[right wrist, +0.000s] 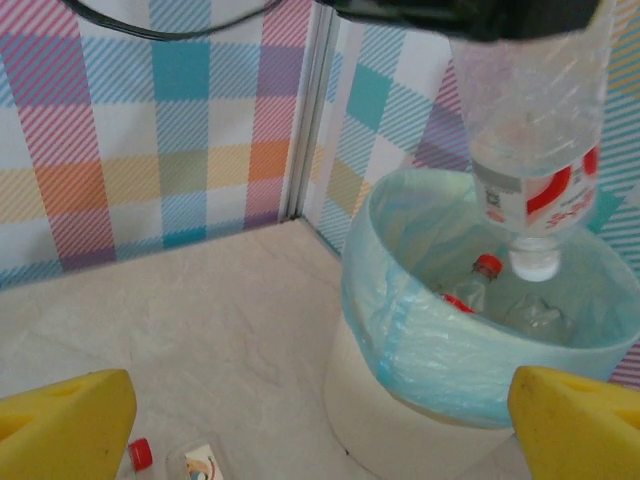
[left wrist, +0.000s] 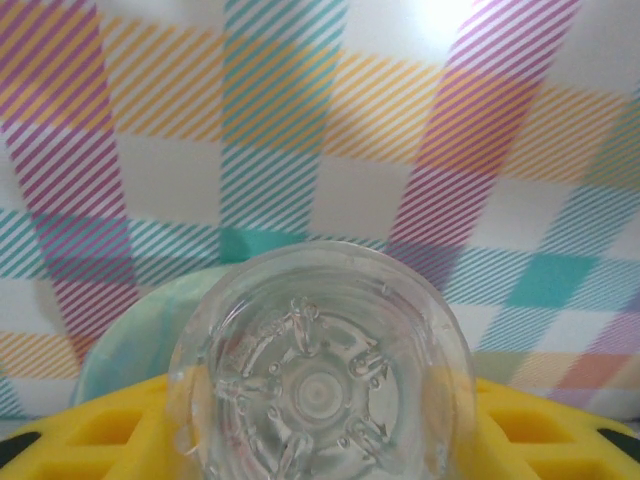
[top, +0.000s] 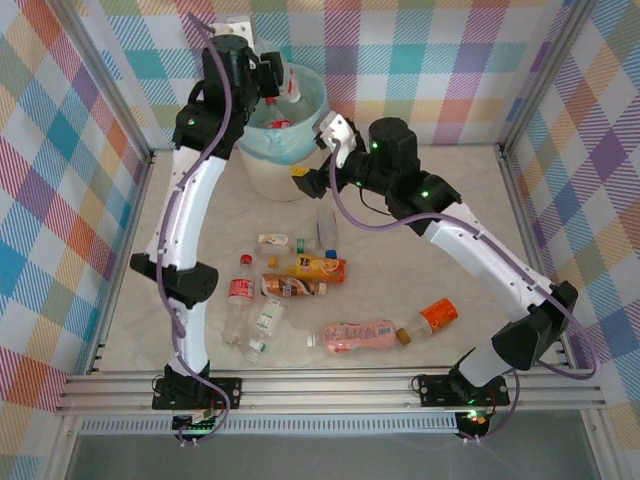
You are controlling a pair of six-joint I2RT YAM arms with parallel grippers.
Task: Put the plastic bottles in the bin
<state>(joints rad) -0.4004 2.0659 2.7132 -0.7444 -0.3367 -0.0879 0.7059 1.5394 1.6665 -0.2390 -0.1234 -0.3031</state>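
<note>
hanging cap-down over the bin [right wrist: 400, 330], a clear bottle [right wrist: 530, 170] with a red-and-white label is clamped in the left fingers [left wrist: 100, 435], not yet dropped. the right fingers [right wrist: 60, 425] stand wide apart and empty beside the bin. at least two binned bottles [right wrist: 485, 275] lie inside; about eight loose bottles [top: 315, 268] are scattered on the worktop [top: 450, 230], so most of the job looks undone.
</note>
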